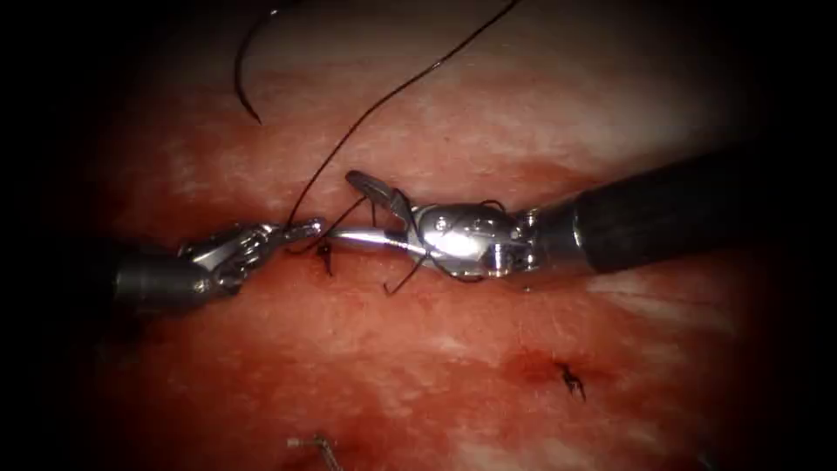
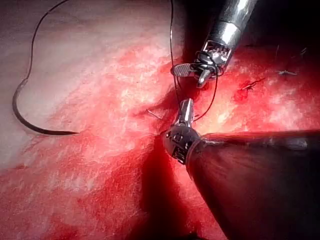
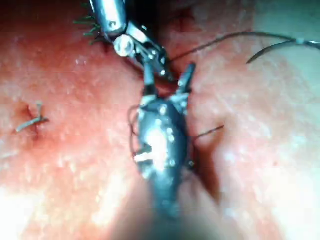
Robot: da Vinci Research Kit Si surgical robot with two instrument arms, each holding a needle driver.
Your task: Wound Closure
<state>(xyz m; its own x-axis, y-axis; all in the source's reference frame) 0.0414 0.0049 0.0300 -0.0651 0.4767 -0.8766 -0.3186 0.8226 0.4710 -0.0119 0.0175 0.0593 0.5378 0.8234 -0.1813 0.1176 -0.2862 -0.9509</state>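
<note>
two finished stitches [image 1: 571, 379] on tissue [image 1: 436, 349]. needle [image 1: 247, 65] lies free on tissue, well apart from tools. left tool [image 1: 305, 231] pinches thread [image 1: 384, 100] at cut; right tool [image 1: 362, 209] spread, thread looped round it; knot judged unfinished.

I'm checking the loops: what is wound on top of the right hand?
Dark thread is looped around the right hand, whose jaws stand open. The needle lies free on the tissue.

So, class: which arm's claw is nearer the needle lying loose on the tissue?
Left. Its claw is below the needle; the right claw sits further right.
</note>
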